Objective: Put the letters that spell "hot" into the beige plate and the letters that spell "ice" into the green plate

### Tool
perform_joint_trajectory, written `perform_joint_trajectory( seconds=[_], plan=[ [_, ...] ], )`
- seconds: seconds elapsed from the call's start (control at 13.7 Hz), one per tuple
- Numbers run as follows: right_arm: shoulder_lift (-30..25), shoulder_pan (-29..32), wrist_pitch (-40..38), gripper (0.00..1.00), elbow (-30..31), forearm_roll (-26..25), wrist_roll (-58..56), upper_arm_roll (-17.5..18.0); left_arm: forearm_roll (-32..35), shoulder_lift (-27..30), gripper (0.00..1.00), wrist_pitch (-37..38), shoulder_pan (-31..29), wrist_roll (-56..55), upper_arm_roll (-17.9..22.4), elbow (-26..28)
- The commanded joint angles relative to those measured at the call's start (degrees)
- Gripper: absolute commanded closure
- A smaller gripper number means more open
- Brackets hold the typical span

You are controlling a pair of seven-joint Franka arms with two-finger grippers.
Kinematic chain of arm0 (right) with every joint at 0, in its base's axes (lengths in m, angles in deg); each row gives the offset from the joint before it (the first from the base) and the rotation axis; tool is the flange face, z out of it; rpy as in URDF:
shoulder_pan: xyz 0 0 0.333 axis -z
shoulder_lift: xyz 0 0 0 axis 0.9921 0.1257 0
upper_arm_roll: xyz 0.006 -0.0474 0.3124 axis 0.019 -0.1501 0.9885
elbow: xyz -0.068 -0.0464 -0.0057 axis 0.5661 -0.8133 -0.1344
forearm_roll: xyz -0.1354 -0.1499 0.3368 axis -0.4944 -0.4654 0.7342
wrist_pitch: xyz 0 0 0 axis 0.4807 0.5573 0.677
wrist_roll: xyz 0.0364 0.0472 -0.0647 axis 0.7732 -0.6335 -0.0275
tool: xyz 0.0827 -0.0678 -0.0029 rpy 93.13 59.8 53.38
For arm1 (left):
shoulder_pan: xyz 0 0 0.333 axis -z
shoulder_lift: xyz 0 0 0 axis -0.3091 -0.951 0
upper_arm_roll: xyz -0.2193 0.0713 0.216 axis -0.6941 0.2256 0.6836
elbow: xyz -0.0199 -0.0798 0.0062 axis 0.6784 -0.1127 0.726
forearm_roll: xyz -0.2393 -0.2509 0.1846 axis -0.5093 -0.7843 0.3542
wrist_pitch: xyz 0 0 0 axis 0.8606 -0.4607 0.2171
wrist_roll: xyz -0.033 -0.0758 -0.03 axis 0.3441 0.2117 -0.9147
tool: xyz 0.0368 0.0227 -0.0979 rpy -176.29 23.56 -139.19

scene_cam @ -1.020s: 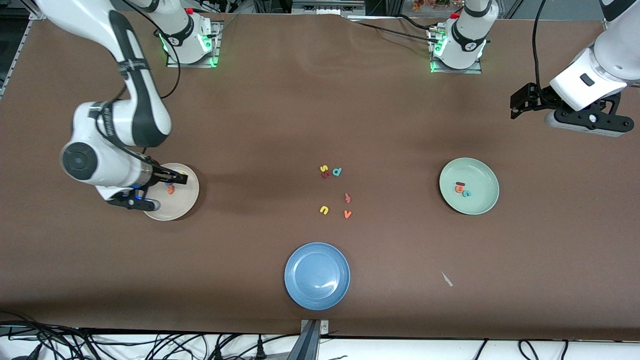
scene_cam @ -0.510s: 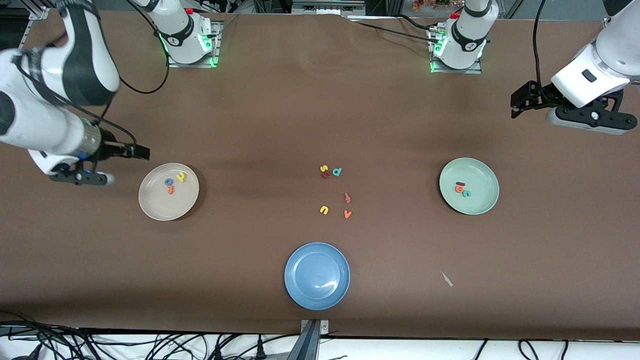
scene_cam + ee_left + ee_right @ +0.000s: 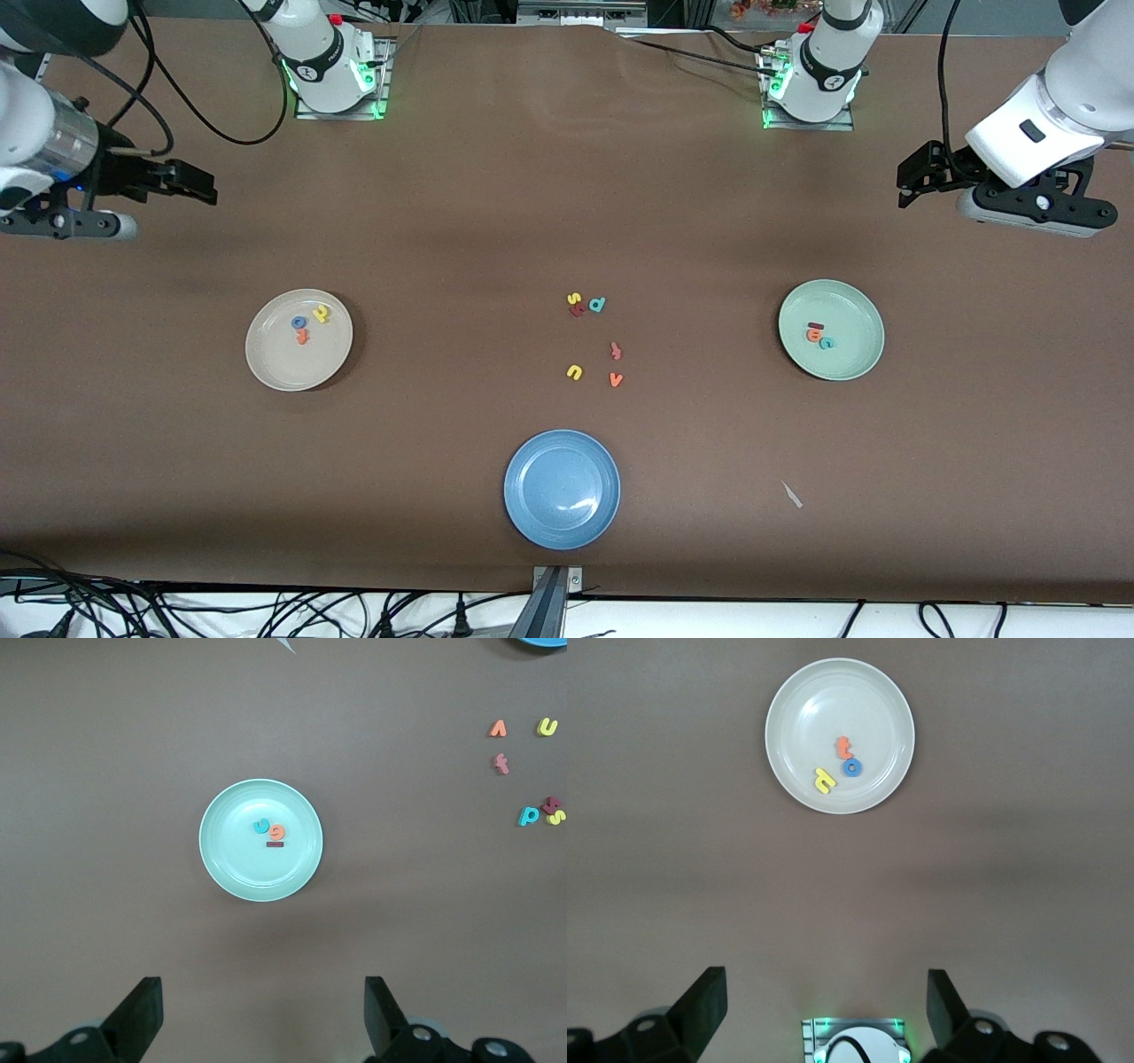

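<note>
- Change: my right gripper (image 3: 190, 182) has lifted away from the beige plate (image 3: 270, 368) and now hangs over bare worktop (image 3: 496, 204) at the right arm's end, fingers (image 3: 700, 1005) spread wide and holding nothing.
- The letters that spell "hot" (image 3: 307, 324): blue "o", yellow "h" and orange "t" lie together in the beige plate, well apart from those fingers.
- The letters that spell "ice" (image 3: 819, 336): teal "c", orange "e" and dark red "i" lie in the green plate (image 3: 855, 354), well clear of my left gripper (image 3: 912, 173), which waits over the left arm's end with fingers (image 3: 137, 1019) open and empty.
- Judgement: both words look sorted; I see no task letter left out.
- Surface: brown matte worktop; the spare letters (image 3: 595, 341) sit mid-table, and the blue plate (image 3: 562, 488) is empty.
- Room: cables along the table edges, green-lit arm bases.
</note>
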Motion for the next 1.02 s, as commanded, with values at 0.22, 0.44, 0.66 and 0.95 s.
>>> perform_joint_trajectory(
  seconds=[0.22, 0.44, 0.66, 0.95],
  plan=[
    [-0.7, 1.2, -6.5, 0.00, -5.7, -0.7, -1.9, 0.2, 1.2, 0.2, 0.00, 0.9, -0.1, 0.1, -0.2, -1.8],
    [-0.7, 1.2, -7.1, 0.00, -6.3, -0.5, -1.9, -0.4, 1.2, 0.2, 0.00, 0.9, -0.1, 0.1, -0.2, -1.8],
    [-0.4, 0.5, -7.2, 0.00, -6.5, -0.6, -1.8, -0.9, 1.2, 0.2, 0.00, 0.9, 0.0, 0.1, -0.3, -1.8],
    [1.2, 0.5, -7.4, 0.00, -8.2, -0.5, -1.6, -0.7, 1.1, 0.2, 0.00, 1.0, 0.0, 0.1, -0.3, -1.9]
  ],
)
